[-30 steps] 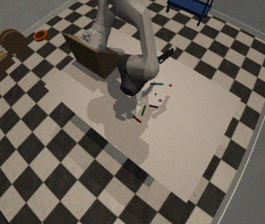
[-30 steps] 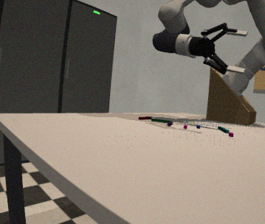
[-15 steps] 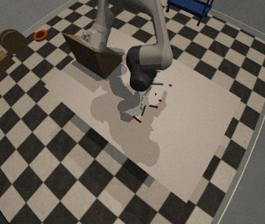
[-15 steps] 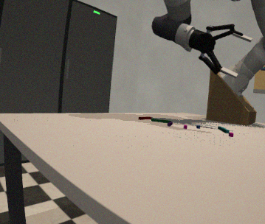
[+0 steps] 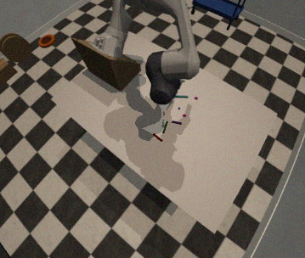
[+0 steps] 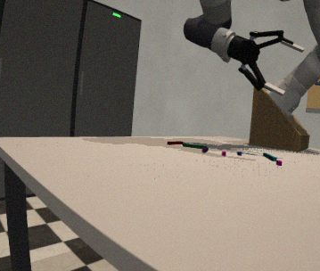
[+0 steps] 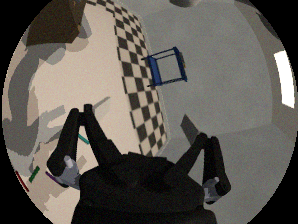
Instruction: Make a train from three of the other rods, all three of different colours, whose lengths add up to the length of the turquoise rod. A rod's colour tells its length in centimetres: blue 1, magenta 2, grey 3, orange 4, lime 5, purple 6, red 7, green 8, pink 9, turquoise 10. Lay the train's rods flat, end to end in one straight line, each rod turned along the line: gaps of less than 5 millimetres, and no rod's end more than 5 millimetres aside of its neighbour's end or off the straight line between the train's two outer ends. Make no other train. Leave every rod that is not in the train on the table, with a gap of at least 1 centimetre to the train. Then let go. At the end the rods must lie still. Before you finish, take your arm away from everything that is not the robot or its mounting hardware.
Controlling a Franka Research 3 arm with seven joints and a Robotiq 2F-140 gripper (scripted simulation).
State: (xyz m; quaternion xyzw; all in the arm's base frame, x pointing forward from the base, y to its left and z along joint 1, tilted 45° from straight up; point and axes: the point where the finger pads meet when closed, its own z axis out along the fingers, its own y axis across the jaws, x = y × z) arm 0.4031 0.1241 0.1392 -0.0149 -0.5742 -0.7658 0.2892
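The slim red rod point(image 5: 157, 137) point(image 6: 175, 143) point(image 7: 22, 181) lies flat; the gripper point(image 6: 293, 70) point(image 7: 147, 112) gapes wide.

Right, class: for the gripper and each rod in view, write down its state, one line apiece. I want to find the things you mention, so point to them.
Gripper point(image 6: 293, 69) point(image 7: 147, 112): open, above the table
Turquoise rod point(image 5: 181, 97) point(image 6: 270, 157) point(image 7: 83, 139): flat, loose
Green rod point(image 5: 165, 127) point(image 6: 195, 145) point(image 7: 34, 174): flat, loose
Red rod point(image 5: 157, 137) point(image 6: 175, 143) point(image 7: 22, 181): flat, loose
Purple rod point(image 5: 177, 122) point(image 6: 205, 150): flat, loose
Two magenta rods: loose
Blue rod point(image 5: 178, 109) point(image 6: 239, 153): loose
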